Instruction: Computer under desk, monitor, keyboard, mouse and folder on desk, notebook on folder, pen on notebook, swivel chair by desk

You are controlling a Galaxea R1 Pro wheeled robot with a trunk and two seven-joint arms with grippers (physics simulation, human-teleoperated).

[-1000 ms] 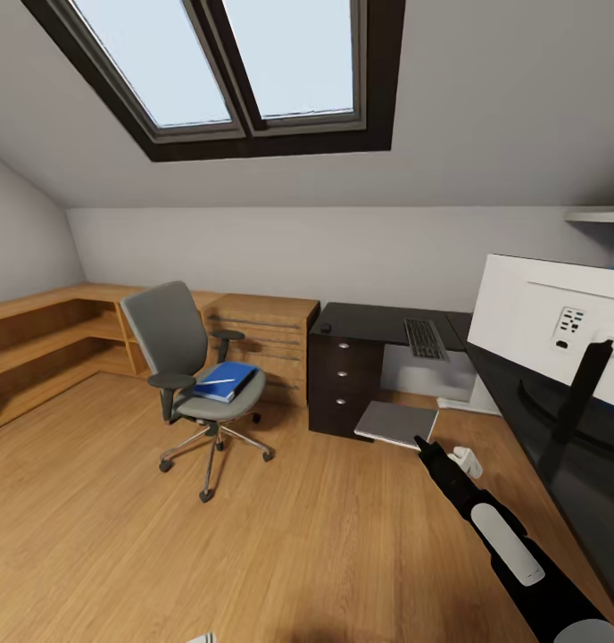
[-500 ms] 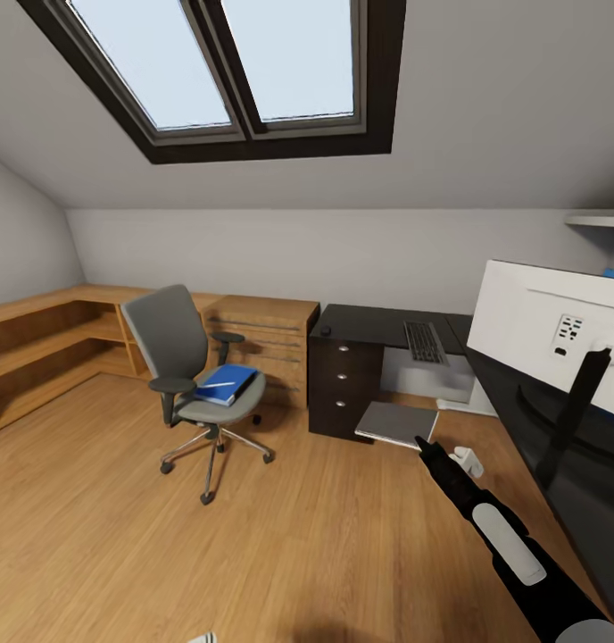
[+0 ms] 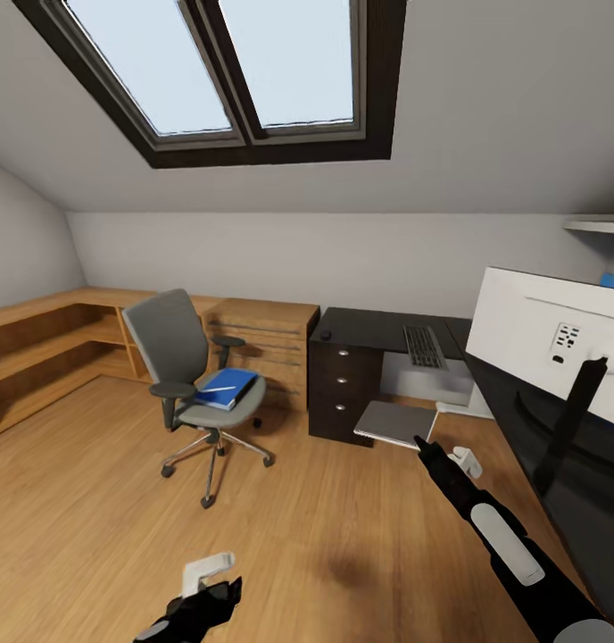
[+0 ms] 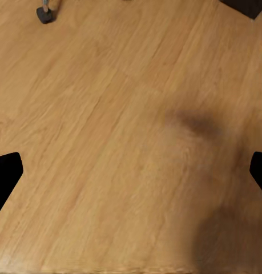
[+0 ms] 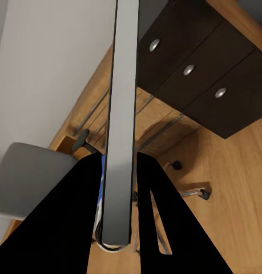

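Notebook: thin flat grey-covered notebook (image 3: 397, 422), pinched edge-on in the right hand (image 5: 116, 228) near the glossy black surface (image 3: 378, 323); light, stiff-ish, slick, so grip near the spine.
Left hand: left hand (image 3: 206, 597) open over the floor.

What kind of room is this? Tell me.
Probably an attic room used as a home office: a skylight in the sloped ceiling, a black desk with keyboard and monitor, and a grey swivel chair on wood flooring.
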